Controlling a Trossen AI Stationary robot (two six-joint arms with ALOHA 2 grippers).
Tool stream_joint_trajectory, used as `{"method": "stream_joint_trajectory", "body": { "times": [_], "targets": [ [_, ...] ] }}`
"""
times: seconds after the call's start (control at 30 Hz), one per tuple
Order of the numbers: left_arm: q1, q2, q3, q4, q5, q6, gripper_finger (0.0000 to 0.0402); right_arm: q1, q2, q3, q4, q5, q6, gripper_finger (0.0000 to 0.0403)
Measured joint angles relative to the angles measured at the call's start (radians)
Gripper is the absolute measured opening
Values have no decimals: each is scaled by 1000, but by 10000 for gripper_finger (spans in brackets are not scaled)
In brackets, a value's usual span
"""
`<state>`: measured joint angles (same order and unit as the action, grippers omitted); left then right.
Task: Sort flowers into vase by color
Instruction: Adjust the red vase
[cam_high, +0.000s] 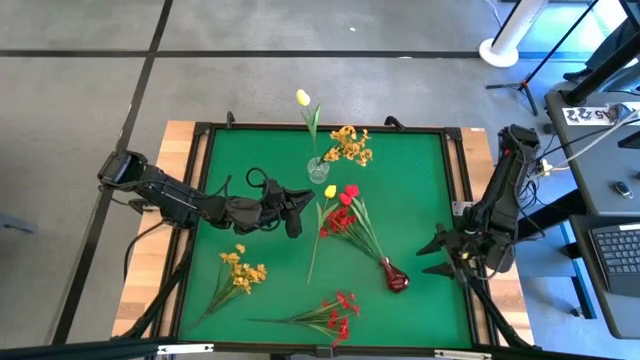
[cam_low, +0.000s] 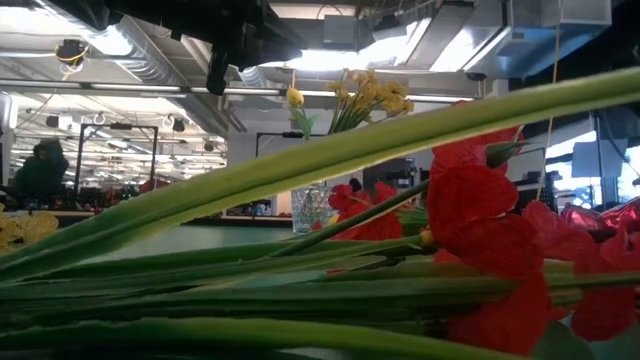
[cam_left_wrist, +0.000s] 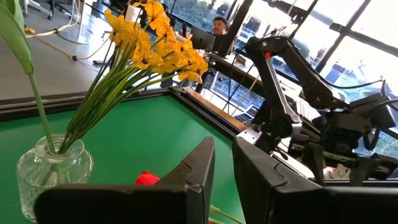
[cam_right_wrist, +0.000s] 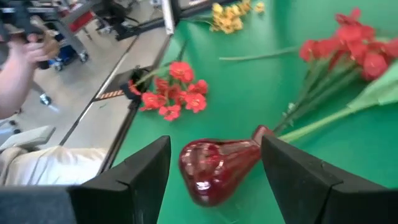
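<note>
Overhead, the green table (cam_high: 400, 170) carries two vases: a clear glass vase (cam_high: 318, 170) near the far middle, standing upright with a yellow tulip (cam_high: 303, 98) and a yellow spray (cam_high: 349, 145) in it, and a red vase (cam_high: 397, 278) lying on its side toward the near right, with red flowers (cam_high: 343, 212) fanning out from its neck across the middle of the mat. Another yellow tulip (cam_high: 330, 191) lies just beside those red blooms. Loose on the mat are a second yellow spray (cam_high: 240, 270) at the near left and a red spray (cam_high: 335, 315) along the near edge — neither in a vase. The left gripper (cam_high: 297, 205) reaches in from the left, near the clear vase; its fingers (cam_left_wrist: 193, 171) stand only slightly apart with nothing between them. The right gripper (cam_high: 438, 250) sits at the right edge just beside the red vase, fingers (cam_right_wrist: 140, 165) spread wide — empty, the vase lying ahead of them.
</note>
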<state>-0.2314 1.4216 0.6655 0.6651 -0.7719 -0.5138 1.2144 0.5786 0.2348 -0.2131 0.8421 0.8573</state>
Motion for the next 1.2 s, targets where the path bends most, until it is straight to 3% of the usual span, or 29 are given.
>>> {"method": "stream_joint_trajectory", "body": {
  "times": [0.6,0.73,0.93,1.2],
  "targets": [
    [0,0,0,-56,11,-7,55,-518,150,38,7,-647,97,250],
    [0,0,0,-61,11,-7,55,-582,213,138,-85,-704,46,250],
    [0,0,0,-88,11,-8,55,-648,383,290,-273,-704,9,250],
    [0,0,0,-114,21,-27,55,-733,670,402,-283,-785,18,250]
  ]
}}
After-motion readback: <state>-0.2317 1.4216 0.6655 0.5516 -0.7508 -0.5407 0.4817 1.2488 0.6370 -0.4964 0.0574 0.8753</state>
